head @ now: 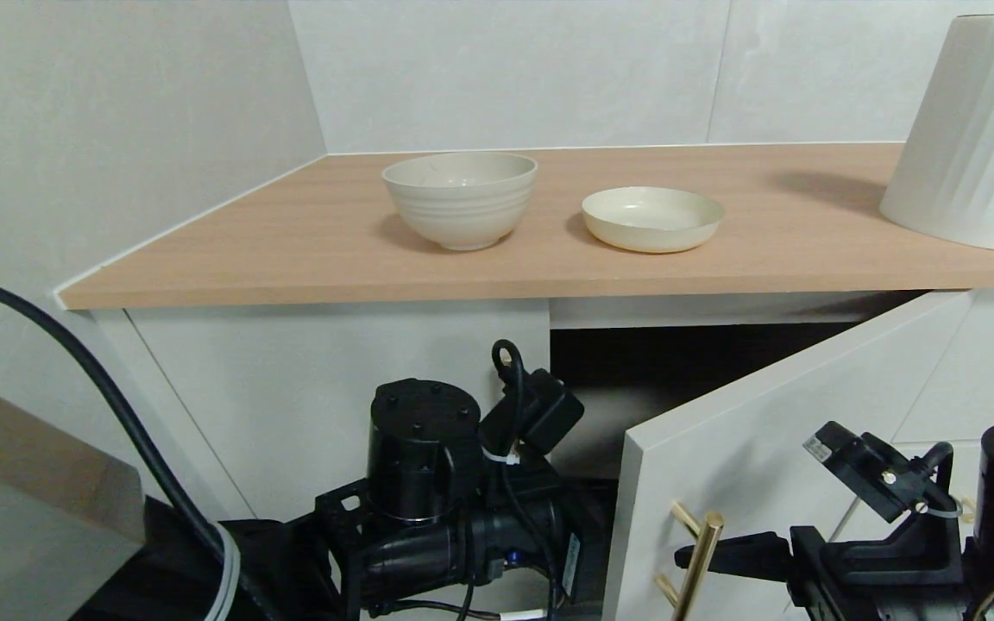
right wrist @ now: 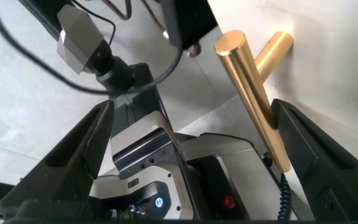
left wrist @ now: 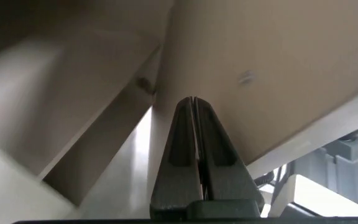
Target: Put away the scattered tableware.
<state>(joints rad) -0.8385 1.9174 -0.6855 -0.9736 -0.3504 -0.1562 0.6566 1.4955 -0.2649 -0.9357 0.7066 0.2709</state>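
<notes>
With my left end effector (left wrist: 193, 109) pressed together and my right end effector (right wrist: 191, 118) spread around the door handle (right wrist: 248, 93), I'd pinch the stiff, slick, likely fragile bowl (head: 460, 200) by its rim.

A light wooden countertop (head: 290, 250) runs into a corner of pale tiled wall (head: 506, 69); a thin white seam edges it where wood meets tile. At its right end a tall white ribbed cone (head: 976, 138) stands upright, narrower at the top; its shadow falls on the wood to its left. Low on the left, well below the counter, sits a pale grey flat-topped block (head: 22, 457); whether it is a box cannot be told.
</notes>
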